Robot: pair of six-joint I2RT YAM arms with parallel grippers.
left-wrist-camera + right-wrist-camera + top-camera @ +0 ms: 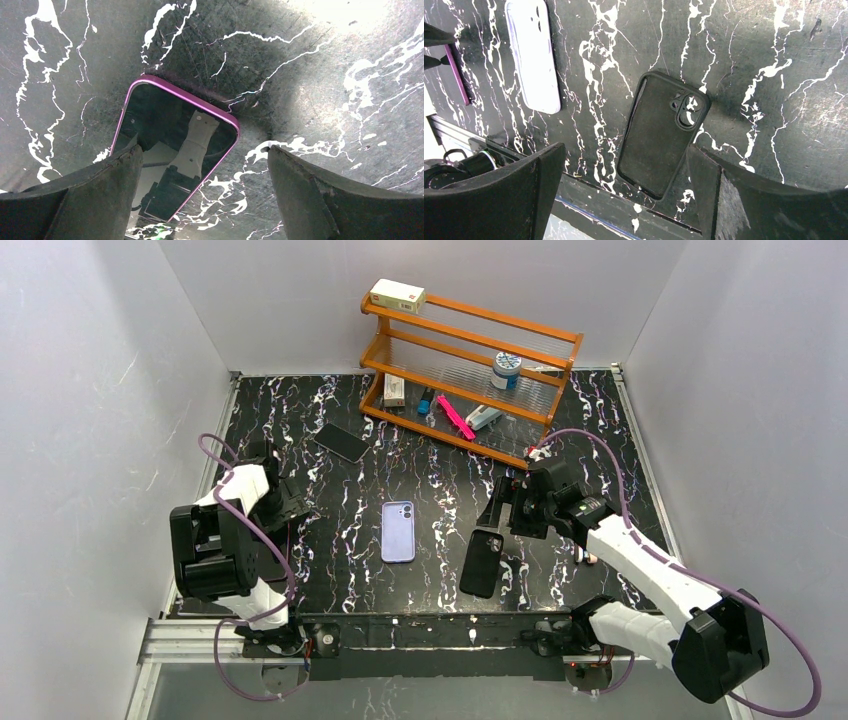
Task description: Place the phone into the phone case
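The plain black phone (342, 442) lies flat at the back left, near the wooden rack, away from both grippers. The matte black phone case (482, 562) lies near the front edge, open side up, its camera cutout at a far corner; it also shows in the right wrist view (664, 135). My right gripper (505, 512) (624, 150) is open and empty, above the case's far end. My left gripper (290, 508) (203, 150) is open and empty, low over a purple-edged phone (175, 145) that lies screen up.
A lavender phone (398, 531) case lies open side up mid-table, also in the right wrist view (531, 55). The wooden rack (470, 340) at the back holds a box, a jar and small items. The table's front rail (589, 195) runs just below the black case.
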